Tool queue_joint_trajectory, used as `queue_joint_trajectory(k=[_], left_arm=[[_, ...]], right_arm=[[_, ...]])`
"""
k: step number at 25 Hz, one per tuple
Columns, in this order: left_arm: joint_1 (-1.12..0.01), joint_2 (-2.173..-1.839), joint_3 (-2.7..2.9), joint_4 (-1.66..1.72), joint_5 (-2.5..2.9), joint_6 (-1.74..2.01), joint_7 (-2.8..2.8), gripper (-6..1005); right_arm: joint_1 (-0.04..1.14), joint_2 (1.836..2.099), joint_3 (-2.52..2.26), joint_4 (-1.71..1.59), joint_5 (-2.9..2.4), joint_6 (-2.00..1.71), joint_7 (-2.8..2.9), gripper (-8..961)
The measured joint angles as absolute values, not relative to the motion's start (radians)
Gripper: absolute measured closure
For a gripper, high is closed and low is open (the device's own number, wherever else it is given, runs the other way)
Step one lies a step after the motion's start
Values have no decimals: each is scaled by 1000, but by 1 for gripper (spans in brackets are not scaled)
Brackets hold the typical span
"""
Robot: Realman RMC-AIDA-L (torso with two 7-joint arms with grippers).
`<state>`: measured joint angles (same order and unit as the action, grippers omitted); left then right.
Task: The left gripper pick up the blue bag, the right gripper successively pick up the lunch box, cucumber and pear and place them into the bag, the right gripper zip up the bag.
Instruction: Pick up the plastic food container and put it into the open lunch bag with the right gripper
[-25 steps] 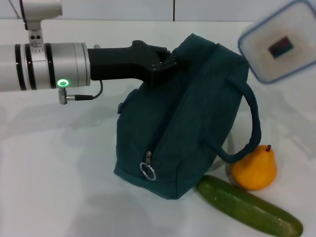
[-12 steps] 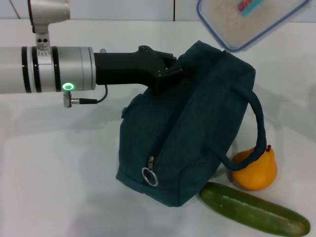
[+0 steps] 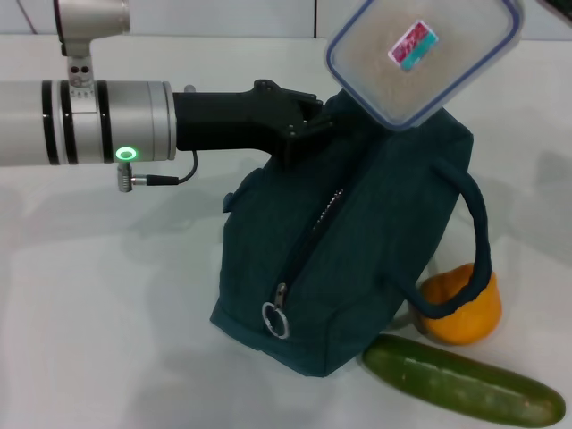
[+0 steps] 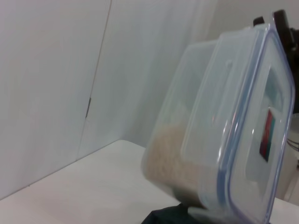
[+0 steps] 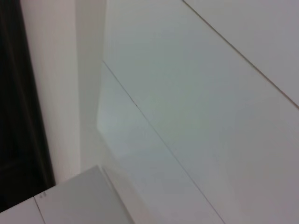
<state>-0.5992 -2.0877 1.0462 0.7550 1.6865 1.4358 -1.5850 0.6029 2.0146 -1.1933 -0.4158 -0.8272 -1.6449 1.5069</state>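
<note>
We see the left gripper coming in from the left on its silver wrist, green light lit, claw buried in the top edge of the blue bag. Its jaws look pinched on the bag's upper fabric, though the tips are partly hidden by the cloth. The bag stands on the white table, leaning a bit, zipper partly open along the facing seam, silver ring pull hanging low near the bottom corner. One loop handle droops down the bag's right side

The lunch box is up in the air, tilted, directly over the bag's top, lid with the red-and-teal sticker facing us. In the left wrist view the lunch box fills much of the right half of the frame, tipped on edge, pale grainy content piled in the lower corner, a dark bit of bag just below it. The right gripper is out of frame in the head view, but its jaws are holding the lunch box

The pear sits on the table just beside the bag's lower right corner, with the handle loop across its front. The cucumber lies near the front edge, one end close to the bag's base, just in front of the pear
</note>
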Motion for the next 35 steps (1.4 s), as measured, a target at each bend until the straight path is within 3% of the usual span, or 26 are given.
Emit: queue_joint_trajectory(k=[11, 35], left_arm=[[-591, -2089, 1042, 746, 1659, 1370, -1580, 886], [-602, -2091, 1046, 712, 1598, 1263, -1564, 888]], right_arm=[[495, 2003, -1201, -447, -892, -1649, 1503, 794], [582, 2004, -1206, -457, -1140, -1504, 1504, 765]])
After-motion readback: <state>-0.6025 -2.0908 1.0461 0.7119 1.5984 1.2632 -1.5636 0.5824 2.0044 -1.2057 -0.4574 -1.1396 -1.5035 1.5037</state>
